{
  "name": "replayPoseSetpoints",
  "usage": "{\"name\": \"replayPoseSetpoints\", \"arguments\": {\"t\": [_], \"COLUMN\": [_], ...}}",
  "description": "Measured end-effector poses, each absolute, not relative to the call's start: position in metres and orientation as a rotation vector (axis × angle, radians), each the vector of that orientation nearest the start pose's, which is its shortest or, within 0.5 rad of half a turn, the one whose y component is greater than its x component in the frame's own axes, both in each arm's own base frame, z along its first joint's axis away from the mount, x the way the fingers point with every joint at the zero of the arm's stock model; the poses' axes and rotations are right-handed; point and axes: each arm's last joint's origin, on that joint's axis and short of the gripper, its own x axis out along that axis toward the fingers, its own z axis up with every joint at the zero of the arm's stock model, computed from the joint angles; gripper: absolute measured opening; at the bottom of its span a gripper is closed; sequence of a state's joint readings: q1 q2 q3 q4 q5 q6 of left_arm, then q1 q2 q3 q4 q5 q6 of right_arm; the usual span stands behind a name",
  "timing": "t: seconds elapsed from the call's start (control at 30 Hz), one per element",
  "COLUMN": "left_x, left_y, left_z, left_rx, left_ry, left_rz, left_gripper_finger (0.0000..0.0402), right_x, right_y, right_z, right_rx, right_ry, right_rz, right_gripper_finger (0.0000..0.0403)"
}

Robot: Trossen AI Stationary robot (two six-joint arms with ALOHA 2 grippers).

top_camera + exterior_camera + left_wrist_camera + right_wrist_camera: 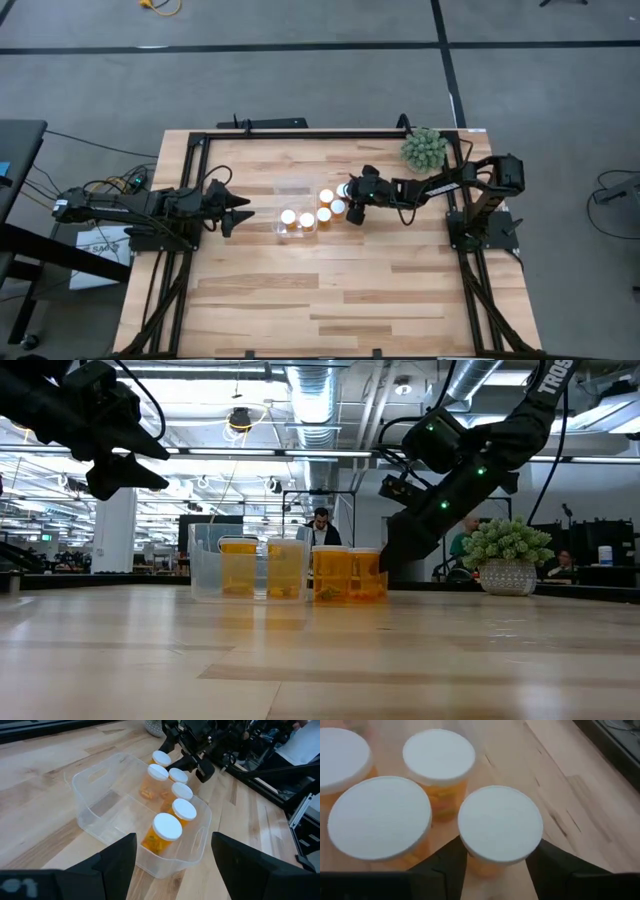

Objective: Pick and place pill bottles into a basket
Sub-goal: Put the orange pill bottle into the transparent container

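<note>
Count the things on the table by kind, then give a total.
Bottles: 6
Basket: 1
Plant: 1
Total: 8

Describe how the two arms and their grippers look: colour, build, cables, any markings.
Both arms are black, jointed and boxy. The left gripper ends in two pointed dark fingers, with loose cables trailing behind its arm. The right gripper is chunkier; its arm shows small green lights and white lettering in the low view.
</note>
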State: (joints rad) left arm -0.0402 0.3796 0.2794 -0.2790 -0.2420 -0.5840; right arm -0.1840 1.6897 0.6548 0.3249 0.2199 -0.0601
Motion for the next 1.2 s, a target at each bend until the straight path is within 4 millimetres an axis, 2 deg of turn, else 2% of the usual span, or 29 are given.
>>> {"name": "replayPoseSetpoints", "arguments": {"t": [0.4, 0.57, 0.8, 1.07, 1.2], "left_x": [0.114, 0.114, 0.114, 0.114, 0.114], "left_y": [0.002, 0.002, 0.002, 0.002, 0.002], "left_z": [0.201, 0.201, 0.201, 0.201, 0.201], "left_rx": [-0.521, -0.521, -0.521, -0.52, -0.52], "left_ry": [0.306, 0.307, 0.307, 0.307, 0.307], "left_rz": [0.303, 0.303, 0.303, 0.303, 0.303], "left_gripper_finger": [0.0247, 0.0247, 0.0247, 0.0247, 0.0247], "right_x": [0.313, 0.323, 0.342, 0.366, 0.373], "right_y": [-0.081, -0.092, -0.102, -0.084, -0.071], "right_z": [0.148, 0.166, 0.202, 0.244, 0.256], "right_rx": [-0.073, -0.118, -0.133, -0.186, -0.185], "right_ry": [0.697, 0.71, 0.672, 0.577, 0.53], "right_rz": [-0.421, -0.434, -0.445, -0.296, -0.222], "right_gripper_finger": [0.0169, 0.0169, 0.017, 0.0168, 0.0171]}}
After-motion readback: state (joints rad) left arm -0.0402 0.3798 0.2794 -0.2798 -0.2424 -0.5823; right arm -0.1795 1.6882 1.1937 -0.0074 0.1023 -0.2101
